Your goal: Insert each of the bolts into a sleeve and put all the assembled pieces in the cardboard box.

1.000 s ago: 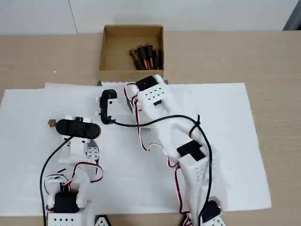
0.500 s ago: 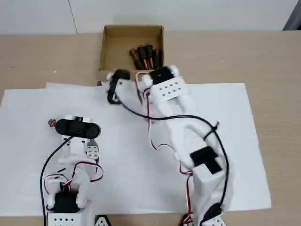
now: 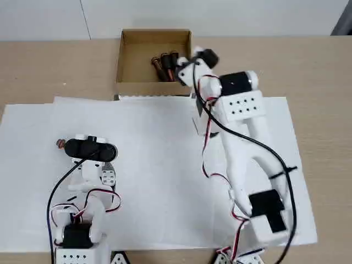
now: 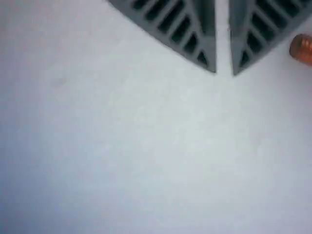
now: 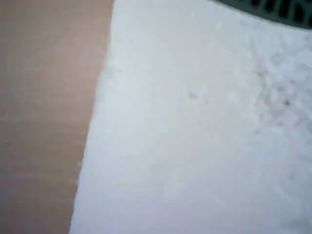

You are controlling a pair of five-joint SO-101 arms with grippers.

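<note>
The cardboard box point(image 3: 127, 55) stands at the table's far edge with several dark, copper-tipped assembled pieces point(image 3: 165, 66) lying in its right half. My right gripper point(image 3: 198, 122) hangs over the white paper just in front of the box's right front corner. Its wrist camera reaches up beside the box's right wall. My left gripper point(image 4: 223, 68) sits low over the paper at the left, its grey fingers point(image 4: 200, 41) shut to a thin slit with nothing between them. A copper-coloured bolt end point(image 4: 302, 48) lies right beside the tips, at the paper's left point(image 3: 60, 144).
A large white paper sheet point(image 3: 154, 181) covers the wooden table point(image 3: 308, 60); its edge against the wood point(image 5: 48, 122) shows in the right wrist view. Black and red cables hang along both arms.
The right arm has swung rightward along the box's front, from the paper's middle to the box's right corner. The left arm has stayed where it was.
</note>
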